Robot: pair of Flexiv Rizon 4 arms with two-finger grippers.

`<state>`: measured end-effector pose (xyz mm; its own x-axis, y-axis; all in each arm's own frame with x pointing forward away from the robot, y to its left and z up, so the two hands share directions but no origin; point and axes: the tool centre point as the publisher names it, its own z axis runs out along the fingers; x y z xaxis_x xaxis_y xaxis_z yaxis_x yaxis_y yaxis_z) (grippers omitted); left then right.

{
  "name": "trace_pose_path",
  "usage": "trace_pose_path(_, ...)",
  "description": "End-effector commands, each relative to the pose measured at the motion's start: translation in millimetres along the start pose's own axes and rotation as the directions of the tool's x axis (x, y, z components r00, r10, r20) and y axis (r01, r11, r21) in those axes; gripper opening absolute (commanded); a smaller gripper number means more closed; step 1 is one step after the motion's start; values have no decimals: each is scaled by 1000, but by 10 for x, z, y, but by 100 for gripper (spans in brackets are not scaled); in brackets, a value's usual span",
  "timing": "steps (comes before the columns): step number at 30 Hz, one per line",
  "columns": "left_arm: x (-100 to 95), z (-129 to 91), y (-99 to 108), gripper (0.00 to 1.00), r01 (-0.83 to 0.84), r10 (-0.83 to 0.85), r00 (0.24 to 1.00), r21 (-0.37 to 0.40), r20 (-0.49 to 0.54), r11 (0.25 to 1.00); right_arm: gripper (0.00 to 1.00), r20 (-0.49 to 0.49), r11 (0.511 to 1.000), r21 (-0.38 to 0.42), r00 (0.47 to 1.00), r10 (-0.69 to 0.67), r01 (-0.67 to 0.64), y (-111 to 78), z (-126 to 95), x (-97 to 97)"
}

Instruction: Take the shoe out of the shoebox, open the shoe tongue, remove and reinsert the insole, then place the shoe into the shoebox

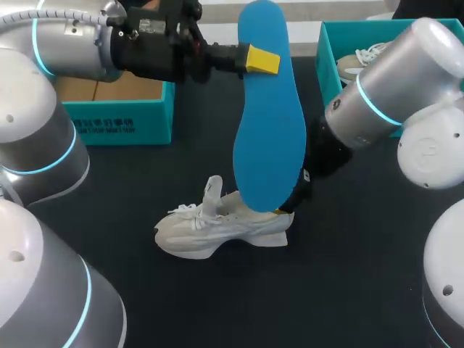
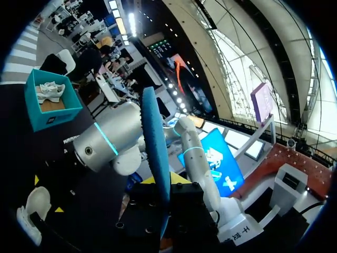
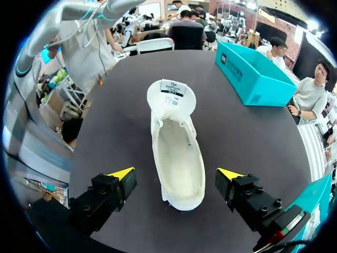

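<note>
Holding blue insole [image 1: 268, 130] aloft in left gripper [image 1: 262, 61], jaws apparently clamped near its top, long axis hanging near-upright toward shoe [image 1: 217, 228] on table [image 1: 181, 304] below; right gripper [image 3: 175, 174] straddling shoe's heel, jaws standing apart.

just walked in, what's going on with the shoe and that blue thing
The left claw holds the blue insole up in the air above the white shoe, which stands on the black table. The right claw is open, with a finger on either side of the shoe's heel and neither touching it. The insole is out and not yet back in the shoe.
</note>
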<state>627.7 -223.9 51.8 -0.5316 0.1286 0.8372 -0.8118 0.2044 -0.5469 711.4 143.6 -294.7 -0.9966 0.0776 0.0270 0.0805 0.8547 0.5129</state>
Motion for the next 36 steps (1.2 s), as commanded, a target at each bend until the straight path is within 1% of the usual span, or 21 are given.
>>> trace_pose_path(1,-7,12,2,0,1,-1,1000,-1,1,1000,100,2,979,206,1000,1,-2,38,21,-6)
trace_pose_path(5,-7,12,2,0,1,-1,1000,-1,1,1000,100,2,979,206,1000,1,-2,38,21,-6)
trace_pose_path(7,-7,12,2,0,1,-1,1000,-1,1,1000,100,17,978,209,1000,6,-9,32,43,8)
trace_pose_path(10,-7,12,2,0,1,-1,1000,-1,1,1000,100,25,969,248,1000,14,-20,24,49,19)
trace_pose_path(12,-7,12,2,0,1,-1,1000,-1,1,1000,100,30,967,255,999,12,-19,22,49,25)
trace_pose_path(13,-7,12,2,0,1,-1,1000,-1,1,1000,100,32,960,281,999,5,-14,20,44,28)
trace_pose_path(15,-7,12,2,0,1,-1,1000,-1,1,1000,100,31,954,300,999,5,-14,25,41,28)
trace_pose_path(21,-7,12,2,0,1,-1,1000,-1,1,1000,100,28,955,295,1000,10,-18,10,56,13)
trace_pose_path(25,-7,12,2,0,1,-1,1000,-1,1,1000,100,34,960,277,999,17,-25,-12,73,27)
trace_pose_path(36,-7,12,2,0,1,-1,1000,-1,1,1000,100,26,958,286,999,28,-34,-28,85,32)
